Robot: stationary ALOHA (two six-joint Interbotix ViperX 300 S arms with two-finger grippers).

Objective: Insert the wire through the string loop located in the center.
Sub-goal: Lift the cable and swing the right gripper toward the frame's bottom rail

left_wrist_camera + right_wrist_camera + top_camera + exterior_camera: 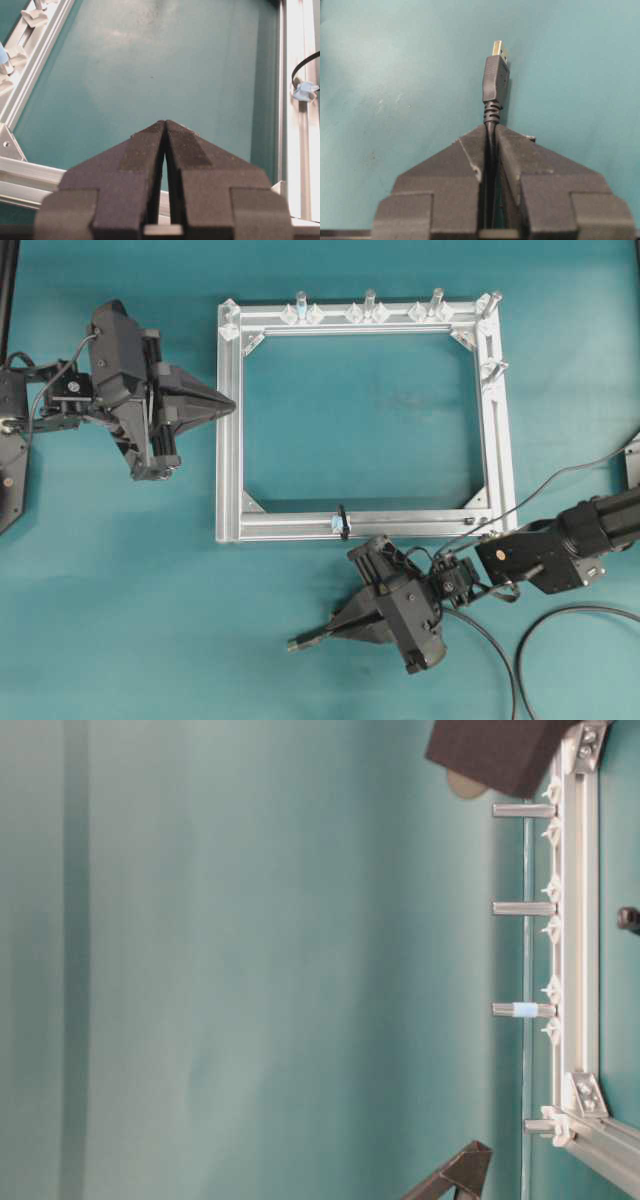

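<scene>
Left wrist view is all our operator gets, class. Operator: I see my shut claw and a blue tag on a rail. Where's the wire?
Observer: The right claw grips the wire just behind its plug.
Operator: Is it near the string loop?
Observer: No. In the overhead view the string loop sits mid-rail on the frame; the plug lies below it, off the frame.
Operator: Which way does the plug point?
Observer: Leftward in the overhead view, not toward the string loop.

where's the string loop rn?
Overhead view: the string loop sits mid-way along the frame's bottom rail, just above the right pincer, which grips the wire well clear of it.
</scene>
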